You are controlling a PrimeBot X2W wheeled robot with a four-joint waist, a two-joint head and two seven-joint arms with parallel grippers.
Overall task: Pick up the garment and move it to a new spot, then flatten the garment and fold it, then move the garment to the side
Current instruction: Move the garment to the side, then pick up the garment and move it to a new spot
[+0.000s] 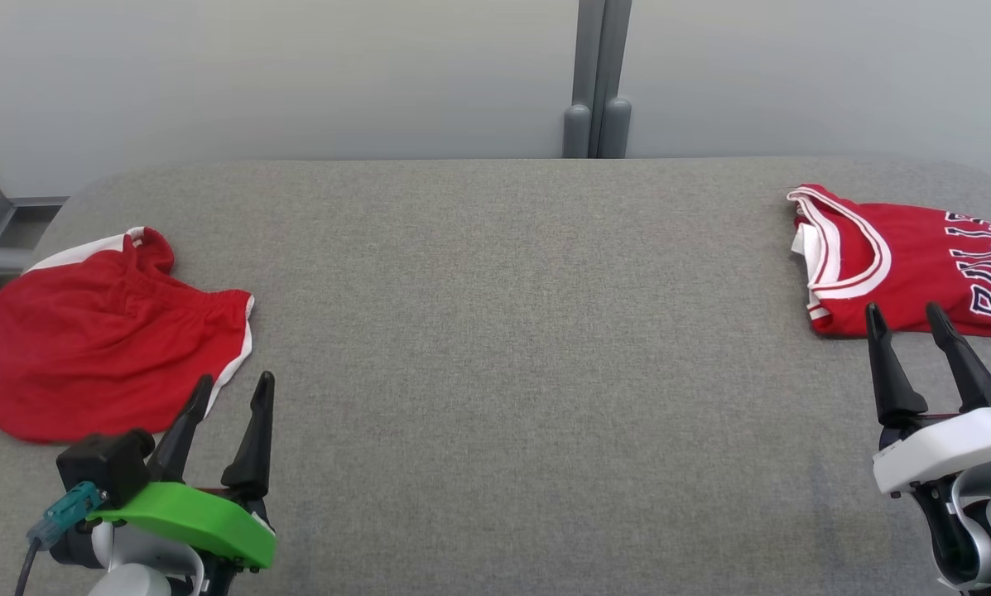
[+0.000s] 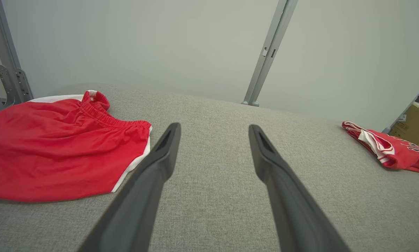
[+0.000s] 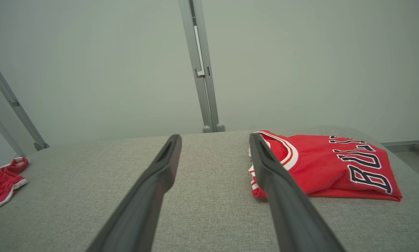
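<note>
We hold left gripper [image 1: 235,378] and right gripper [image 1: 904,308] open, empty, over the table [image 1: 495,331]; shorts [image 1: 89,348] at its left end, jersey [image 1: 917,265] at right.

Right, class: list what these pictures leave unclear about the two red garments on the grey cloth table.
Folded red jersey with dark lettering: head view's right edge cuts the word off.
Red white-trimmed shorts: left wrist view's left edge cuts them off.
Jersey's near corner: right wrist view, behind a finger of the right gripper.
</note>
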